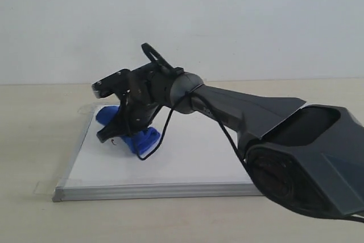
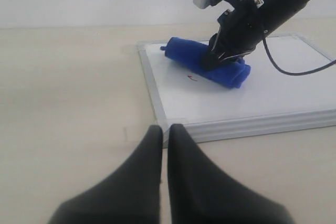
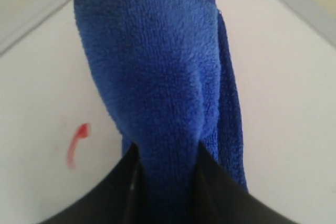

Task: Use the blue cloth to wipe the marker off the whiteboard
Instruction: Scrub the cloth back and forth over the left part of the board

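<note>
The right fingers [image 2: 218,56] are clamping the blue cloth [image 3: 157,66], which is lying on the whiteboard [image 1: 187,166] near its far left corner. A short red trace of the marker [image 3: 76,148] is showing just beside the cloth. Bare white board is lying open toward the right edge. The left fingers [image 2: 164,137] are hanging closed and empty over the beige desk [image 1: 34,118], apart from the frame.

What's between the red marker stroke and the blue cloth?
Only bare whiteboard: the marker stroke and the blue cloth are apart, clearest in right wrist view.
</note>
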### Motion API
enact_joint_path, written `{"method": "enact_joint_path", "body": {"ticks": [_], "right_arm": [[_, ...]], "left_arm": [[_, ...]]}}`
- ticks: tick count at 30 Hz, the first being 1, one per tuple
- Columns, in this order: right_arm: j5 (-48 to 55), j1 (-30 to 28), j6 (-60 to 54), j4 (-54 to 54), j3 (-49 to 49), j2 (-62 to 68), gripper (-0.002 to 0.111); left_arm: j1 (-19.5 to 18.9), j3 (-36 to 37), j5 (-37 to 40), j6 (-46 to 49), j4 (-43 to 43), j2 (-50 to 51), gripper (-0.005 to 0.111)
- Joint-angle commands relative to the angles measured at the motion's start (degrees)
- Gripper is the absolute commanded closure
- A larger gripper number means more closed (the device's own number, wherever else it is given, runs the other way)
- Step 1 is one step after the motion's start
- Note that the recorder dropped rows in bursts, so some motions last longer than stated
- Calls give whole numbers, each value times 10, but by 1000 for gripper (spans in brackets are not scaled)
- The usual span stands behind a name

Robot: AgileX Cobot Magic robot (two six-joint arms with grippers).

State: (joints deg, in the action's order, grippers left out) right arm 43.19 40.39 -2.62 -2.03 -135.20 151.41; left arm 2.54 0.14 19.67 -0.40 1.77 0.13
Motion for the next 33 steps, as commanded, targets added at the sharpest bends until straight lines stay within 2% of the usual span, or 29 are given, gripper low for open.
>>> {"method": "enact_joint_path", "body": {"ticks": [1,7,11,14,19,22,25,30,33], "right_arm": [[-28,-19,26,-4,2,18,109],[-11,22,-98,125,2,20,109],[-19,42,-129,136,2,18,109],[-44,35,-118,93,2,21,109],[-63,6,41,-77,2,31,109],[-63,-4,94,-113,2,33,109],[-61,3,76,-78,2,33,109],[-28,42,-81,57,-3,32,109],[2,53,-112,104,-21,31,109]], "left_arm": [[0,-1,-3,1,6,-1,103],[0,-1,-3,1,6,-1,103],[0,-1,-3,1,6,-1,103],[0,-1,-3,1,6,-1,103],[0,-1,-3,1,6,-1,103],[0,-1,-3,1,6,-1,103],[0,-1,-3,1,6,-1,103],[0,-1,-3,1,6,-1,103],[0,-1,-3,1,6,-1,103]]}}
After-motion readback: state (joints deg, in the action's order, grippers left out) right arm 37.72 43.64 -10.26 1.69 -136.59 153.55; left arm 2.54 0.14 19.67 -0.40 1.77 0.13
